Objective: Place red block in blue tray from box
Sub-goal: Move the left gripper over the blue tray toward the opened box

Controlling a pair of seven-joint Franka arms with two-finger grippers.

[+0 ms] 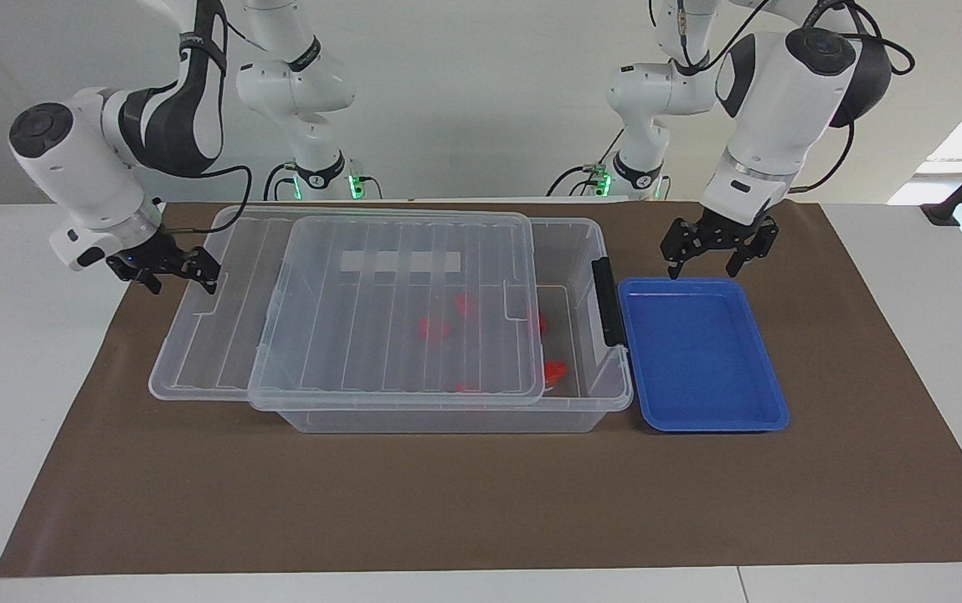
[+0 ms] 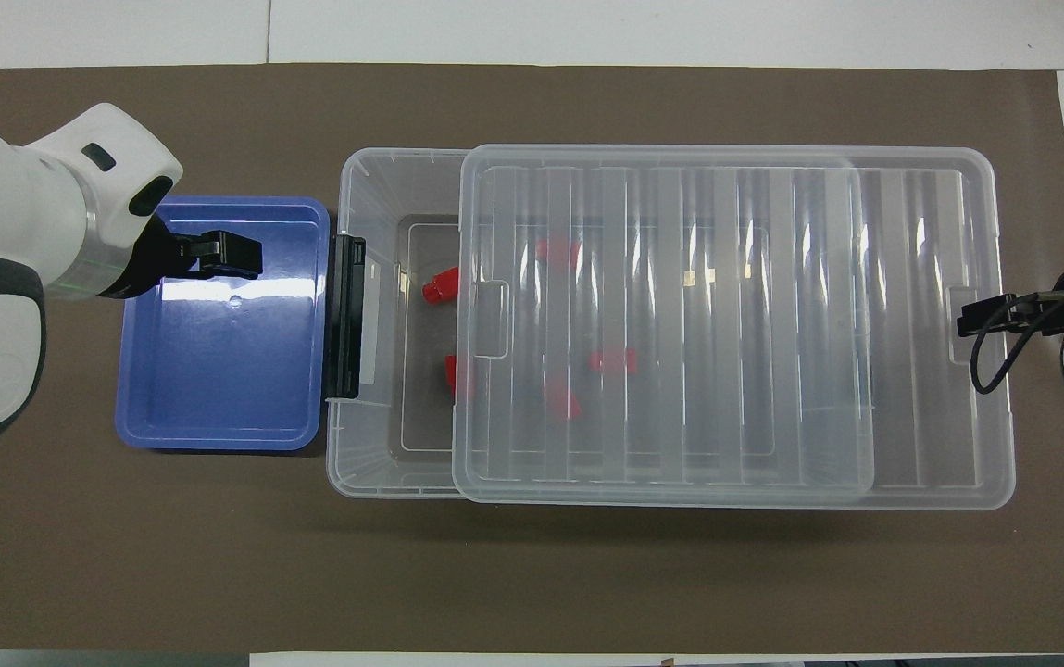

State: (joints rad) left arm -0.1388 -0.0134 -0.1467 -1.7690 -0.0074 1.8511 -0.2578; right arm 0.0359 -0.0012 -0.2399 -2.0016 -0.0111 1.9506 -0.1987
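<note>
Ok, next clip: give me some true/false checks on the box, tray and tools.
1. The lid covers the box fully. False: it is slid toward the right arm's end, leaving a gap by the latch.
2. The tray holds a block. False: it holds nothing.
3. Red pieces lie in the box. True.
4. The left tool hangs open over the tray's rim. True.
5. The right tool grips the lid. False: it is open, holding nothing.

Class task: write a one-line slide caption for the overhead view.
Open left gripper over empty blue tray; lid slid partly off box holding red pieces.
</note>
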